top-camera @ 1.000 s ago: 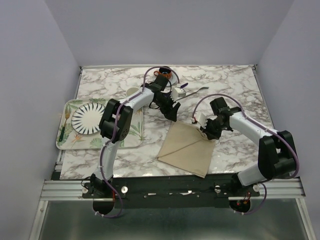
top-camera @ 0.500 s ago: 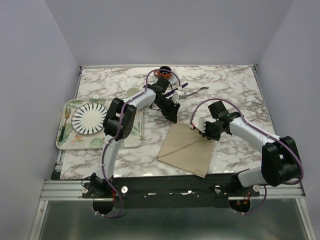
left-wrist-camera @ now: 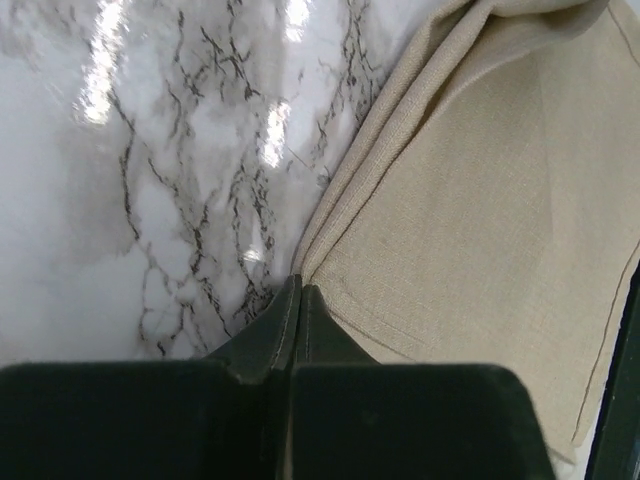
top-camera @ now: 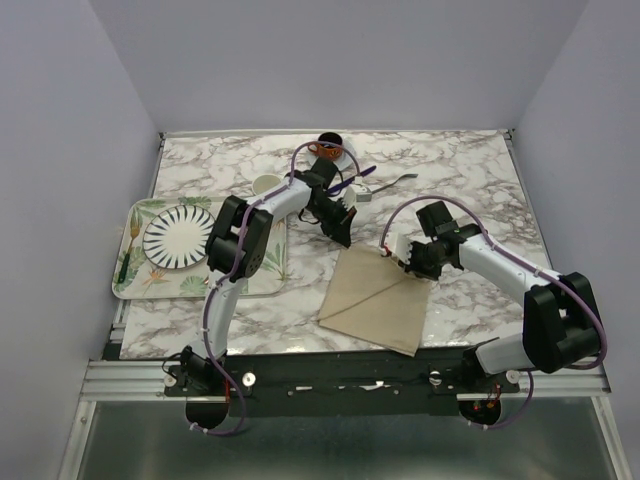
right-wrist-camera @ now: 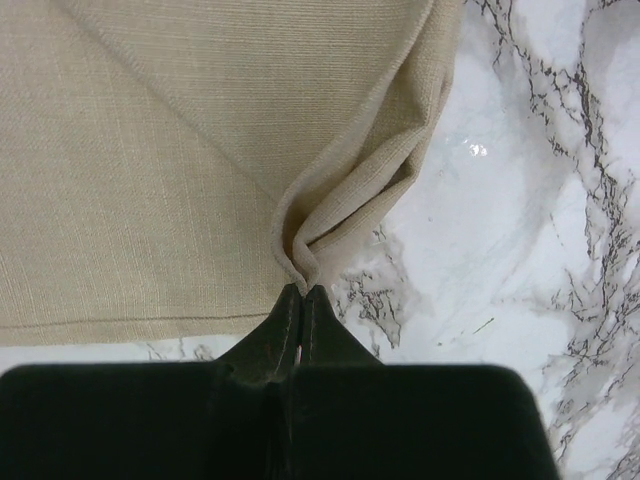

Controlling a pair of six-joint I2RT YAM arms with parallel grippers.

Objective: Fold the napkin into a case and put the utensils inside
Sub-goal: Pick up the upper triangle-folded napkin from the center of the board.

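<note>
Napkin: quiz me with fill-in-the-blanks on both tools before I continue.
The napkin lies on the ___ table.
The right tool is ___ on a bunched napkin fold.
The left tool has its tips ___ too, at the napkin's edge.
The striped plate sits on the leaf tray, ___ of the napkin.
Missing: marble; shut; shut; left.

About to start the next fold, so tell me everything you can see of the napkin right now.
The napkin is plain beige woven cloth, lying partly folded on the marble table, a diagonal crease crossing it. The left gripper is shut on its far-left corner, where layers double up; the right gripper pinches the far-right corner, puckered into a small fold.
</note>
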